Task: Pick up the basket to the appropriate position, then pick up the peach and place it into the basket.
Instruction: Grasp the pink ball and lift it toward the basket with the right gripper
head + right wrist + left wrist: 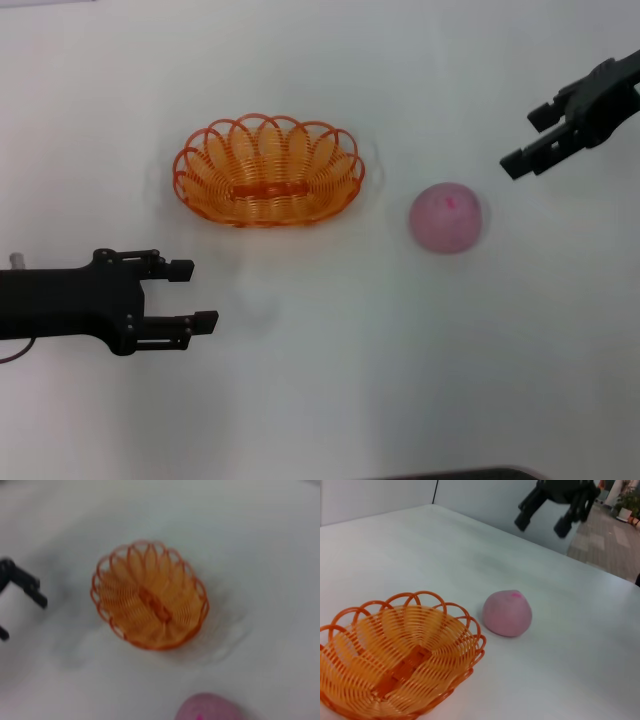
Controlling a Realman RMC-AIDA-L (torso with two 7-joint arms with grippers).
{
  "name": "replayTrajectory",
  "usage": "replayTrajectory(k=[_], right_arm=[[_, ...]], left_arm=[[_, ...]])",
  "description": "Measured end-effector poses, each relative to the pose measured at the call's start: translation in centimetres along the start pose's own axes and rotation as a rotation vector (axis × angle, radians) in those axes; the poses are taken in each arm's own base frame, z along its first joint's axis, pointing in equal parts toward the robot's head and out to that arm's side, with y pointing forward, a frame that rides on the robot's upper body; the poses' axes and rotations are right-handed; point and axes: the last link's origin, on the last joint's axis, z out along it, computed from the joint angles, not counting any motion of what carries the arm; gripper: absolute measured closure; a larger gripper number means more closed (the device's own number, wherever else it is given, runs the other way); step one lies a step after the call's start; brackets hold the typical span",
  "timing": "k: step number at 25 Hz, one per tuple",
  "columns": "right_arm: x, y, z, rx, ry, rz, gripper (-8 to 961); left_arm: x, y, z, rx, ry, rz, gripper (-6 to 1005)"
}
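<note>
White and matte, the tabletop [330, 390] fills your head view, with nothing on it but two things. Take the basket [268, 171] as your landmark: it sits upright and empty, its orange looped wire casting a faint shadow on the surface. The peach [446, 217] lies just to the basket's right on the bare tabletop, apart from it, pink mark facing up.

Your left gripper [186, 296] hovers nearer the robot than the basket and to its left, jaws apart with nothing between them. Your right gripper [535, 138] hangs well to the basket's right, beyond the peach, jaws also apart and empty.

From the left wrist view you can see the room behind the basket: the tabletop's far edge, a grey wall, a tiled floor [607, 540] and a potted plant [627, 502] in the corner.
</note>
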Motion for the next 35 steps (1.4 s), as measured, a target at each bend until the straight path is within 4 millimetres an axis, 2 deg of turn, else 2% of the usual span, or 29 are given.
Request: replayTrajectory(k=[15,25,30,35], right_arm=[[-0.8,0.0,1.8,0.021,0.061,-0.028,14],[-1.4,0.4,5.4,0.032,0.080,-0.062,30],[-1.3,0.4,7.6,0.023,0.115,-0.071,38],[-1.0,0.5,9.0,0.023,0.135,-0.076,46]], left_arm=[[0.0,0.1,0.3,-0.014,0.001,-0.004,244],[0.1,0.0,0.2,-0.010,0.006,-0.005,244],[0.1,-0.1,0.2,-0.007,0.008,-0.005,245],[0.2,-0.1,0.3,-0.005,0.010,-0.004,245]])
